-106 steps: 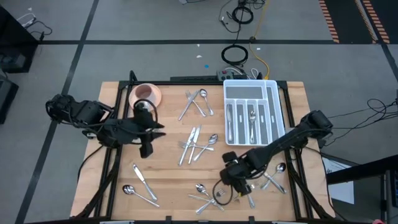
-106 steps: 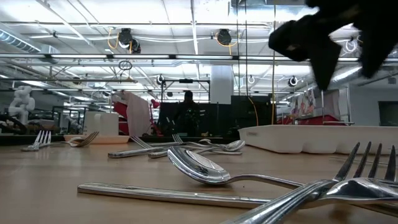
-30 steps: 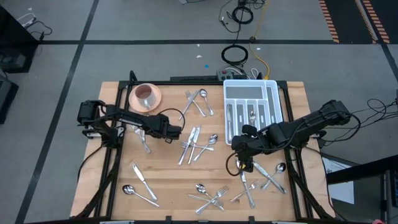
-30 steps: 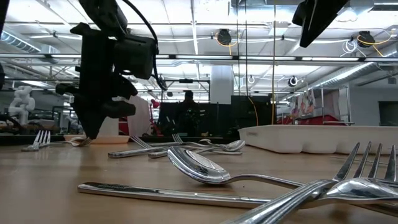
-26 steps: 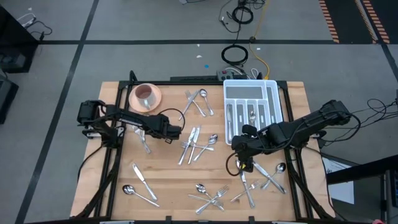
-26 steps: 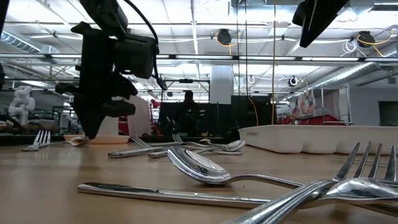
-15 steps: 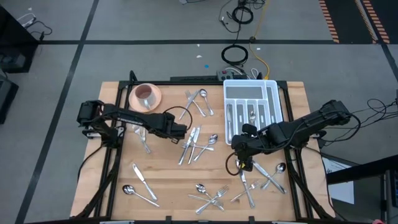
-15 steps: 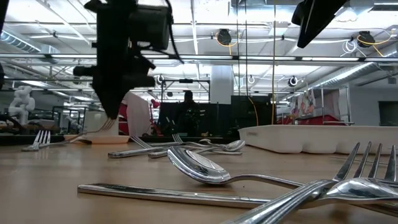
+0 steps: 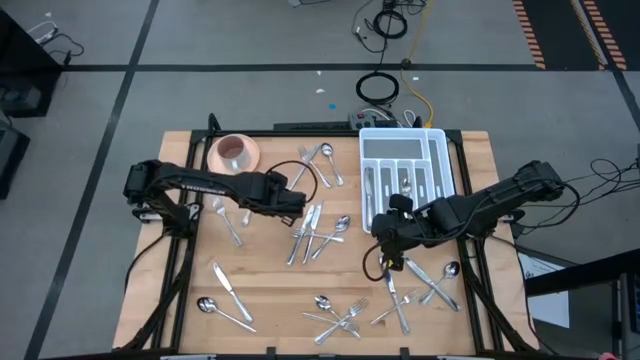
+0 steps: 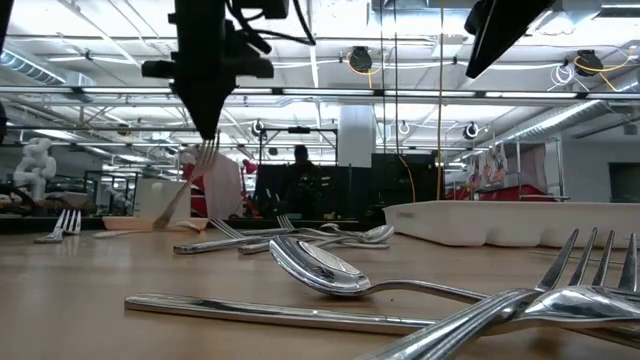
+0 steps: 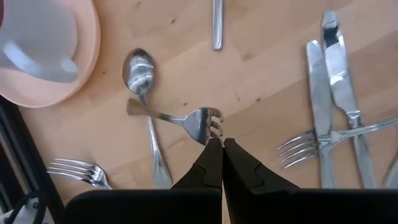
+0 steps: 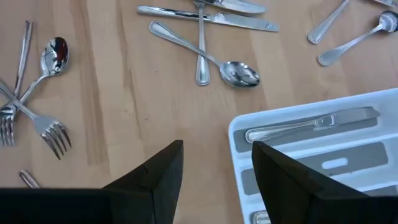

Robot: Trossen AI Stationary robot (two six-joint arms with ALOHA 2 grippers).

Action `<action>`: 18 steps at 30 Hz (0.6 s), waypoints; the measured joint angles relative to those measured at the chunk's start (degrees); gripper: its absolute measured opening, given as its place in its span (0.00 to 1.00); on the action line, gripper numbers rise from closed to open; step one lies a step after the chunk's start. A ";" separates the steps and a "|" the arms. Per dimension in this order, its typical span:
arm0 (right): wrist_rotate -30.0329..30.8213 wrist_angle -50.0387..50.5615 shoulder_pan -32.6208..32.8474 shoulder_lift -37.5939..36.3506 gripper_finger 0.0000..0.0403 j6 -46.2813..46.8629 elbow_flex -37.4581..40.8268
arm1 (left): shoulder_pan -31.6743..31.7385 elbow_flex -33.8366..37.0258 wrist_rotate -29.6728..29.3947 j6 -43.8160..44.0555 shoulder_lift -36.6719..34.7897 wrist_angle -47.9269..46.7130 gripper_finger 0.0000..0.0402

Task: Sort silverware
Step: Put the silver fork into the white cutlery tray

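The fork (image 11: 198, 122) hangs by its tines from the left gripper (image 11: 222, 148), whose fingers are pinched tight on the tine tips, handle trailing out over the table (image 9: 270, 290) just beside a spoon (image 11: 143, 81). In the low view the fork (image 10: 195, 170) dangles tilted, and its far end is hard to make out against the clutter behind. It looks light, stiff and slick, so a pinch on the tips alone seems likely to let it swing or slip; a hold at the neck or mid-handle would sit steadier. The rest of the silverware (image 9: 312, 232) lies scattered: a cluster in the middle, more near the front edge (image 9: 340, 315), a few pieces by the white tray (image 9: 440, 180), which already holds some in its slots. The pink saucer (image 11: 81, 68) sits nearby. The right gripper (image 12: 214, 168) hovers by the tray's near corner (image 12: 239, 127), jaws spread, nothing between them. The overlapping pieces in the piles hide each other's outlines, and from above the left gripper (image 9: 290, 203) covers the fork entirely.
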State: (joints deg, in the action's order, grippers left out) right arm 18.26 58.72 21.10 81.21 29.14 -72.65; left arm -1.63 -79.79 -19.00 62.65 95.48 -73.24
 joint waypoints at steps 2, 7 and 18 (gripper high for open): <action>0.06 0.11 0.00 0.00 0.46 -0.33 0.01 | 0.00 -1.16 -0.11 -0.02 0.00 -1.04 0.00; 2.82 1.70 0.02 0.00 0.46 -1.13 0.01 | -0.24 -3.93 0.22 -0.09 0.00 -1.73 0.00; 10.62 6.97 -0.02 -1.53 0.46 -4.32 0.01 | -0.35 -15.79 -1.17 -12.80 -0.04 8.12 0.00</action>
State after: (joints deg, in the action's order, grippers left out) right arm 28.88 65.69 21.08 79.68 24.82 -72.64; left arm -1.98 -95.58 -20.17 49.85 95.44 -65.12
